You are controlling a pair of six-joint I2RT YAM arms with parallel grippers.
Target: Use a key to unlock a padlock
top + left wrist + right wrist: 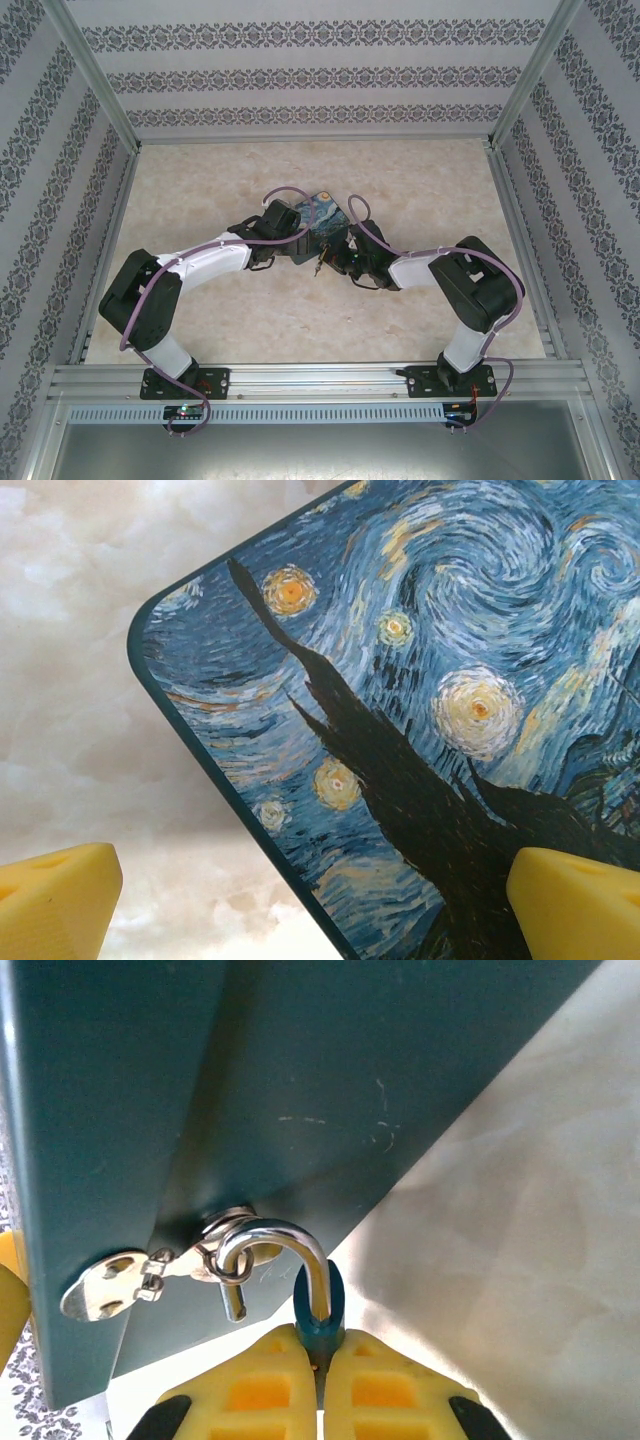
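Top external view: both arms reach inward and meet at mid-desk (250,330) around a flat box (322,212). Its upper face carries a blue swirling night-sky print with yellow spots. Left end effector (283,228) sits at the box's left edge, right end effector (345,255) at its near right corner.

Left wrist view: left end effector (320,905) released, jaws spread wide. One yellow fingertip (55,900) hangs over bare marbled desk (70,680), the other over the printed face of the box (430,680). A rounded corner of the box lies between them. Contact with the box: cannot tell.

Right wrist view: right end effector (322,1360) clenched, its two yellow pads (250,1385) pressed together on the small blue body of the padlock (322,1315). Padlock sits just under the dark teal side wall of the box (300,1080). Its curved metal shackle (270,1227) rises from the blue body, arcs over and passes through a small wire ring (232,1268). The short leg ends free, not seated in the body. Ring links to a shiny oval hasp plate (100,1290) at the wall's lower edge. Most of the padlock body is hidden between the pads. Marbled desk (540,1210) shows to the right.
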